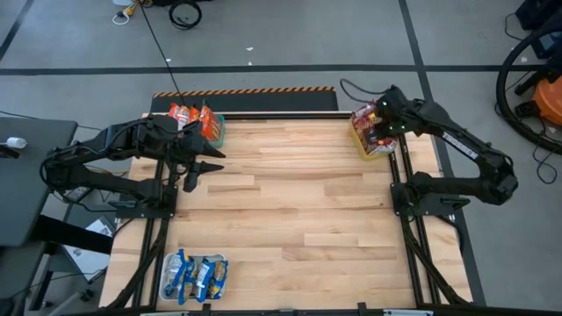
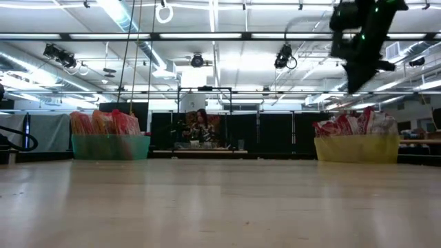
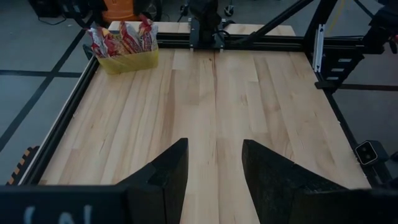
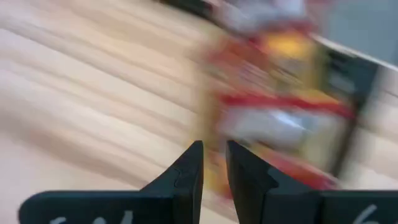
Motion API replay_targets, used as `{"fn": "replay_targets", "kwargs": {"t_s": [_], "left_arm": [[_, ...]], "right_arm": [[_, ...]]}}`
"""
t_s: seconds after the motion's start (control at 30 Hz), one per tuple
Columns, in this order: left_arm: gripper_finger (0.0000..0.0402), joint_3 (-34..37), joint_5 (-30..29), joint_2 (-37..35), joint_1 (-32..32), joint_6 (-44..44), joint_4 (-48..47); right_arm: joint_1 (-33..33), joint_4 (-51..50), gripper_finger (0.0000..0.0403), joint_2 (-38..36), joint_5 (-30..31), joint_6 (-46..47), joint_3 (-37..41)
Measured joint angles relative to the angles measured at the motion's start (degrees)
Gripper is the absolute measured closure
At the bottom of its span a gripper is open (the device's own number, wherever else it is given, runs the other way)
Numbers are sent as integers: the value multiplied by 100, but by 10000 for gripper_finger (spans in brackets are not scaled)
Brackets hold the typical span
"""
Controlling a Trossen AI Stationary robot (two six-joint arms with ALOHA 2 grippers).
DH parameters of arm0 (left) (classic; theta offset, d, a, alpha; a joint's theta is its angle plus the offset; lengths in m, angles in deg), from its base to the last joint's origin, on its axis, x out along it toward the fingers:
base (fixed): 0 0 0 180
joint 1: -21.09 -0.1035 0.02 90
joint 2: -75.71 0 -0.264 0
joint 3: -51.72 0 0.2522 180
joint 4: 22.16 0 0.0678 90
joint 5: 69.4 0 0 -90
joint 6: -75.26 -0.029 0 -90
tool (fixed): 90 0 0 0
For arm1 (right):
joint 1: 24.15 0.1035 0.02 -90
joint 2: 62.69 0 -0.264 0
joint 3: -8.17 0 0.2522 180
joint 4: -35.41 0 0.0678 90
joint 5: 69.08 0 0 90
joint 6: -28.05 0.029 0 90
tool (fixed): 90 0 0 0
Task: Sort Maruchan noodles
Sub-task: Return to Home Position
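The Maruchan noodles stand sorted in three trays. Orange packets (image 1: 193,114) fill the teal tray (image 1: 218,132) at the far left. Red-and-white packets (image 1: 369,132) stand in the yellow tray (image 1: 379,154) at the far right. Blue-and-yellow packets (image 1: 198,276) lie in the white tray (image 1: 167,263) at the near left. My right gripper (image 4: 214,163) hangs over the yellow tray (image 4: 286,46), pointing steeply down, its fingers a narrow gap apart with nothing between them. My left gripper (image 3: 214,149) waits open and empty above the table's left side, near the teal tray.
Bare wooden tabletop (image 1: 299,202) spreads between the three trays. Black frame rails (image 1: 413,254) run along the table's edges, and the right arm's base (image 3: 205,25) stands at its right side. The low view shows the teal tray (image 2: 110,146) and the yellow tray (image 2: 357,148) upright.
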Motion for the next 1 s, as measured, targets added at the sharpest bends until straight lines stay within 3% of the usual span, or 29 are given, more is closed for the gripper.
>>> {"fn": "replay_targets", "kwargs": {"t_s": [0.13,0.43,0.6,0.7,0.93,1.0], "left_arm": [[246,0,0,-1,1,0,-1],[246,0,0,0,1,-2,-1],[246,0,1,-1,0,-2,1],[246,0,1,-1,1,-1,0],[246,17,57,-1,3,103,345],[246,254,104,-17,2,-22,985]], "right_arm": [[770,1342,328,-598,-782,447,133],[3412,4255,331,-1249,-944,922,860],[4818,4520,369,-1224,-467,858,1091],[5269,4640,394,-1304,-220,840,1087],[5558,4110,365,-1390,-1389,107,1085],[5645,3918,356,-1323,-1432,128,1076]]}}
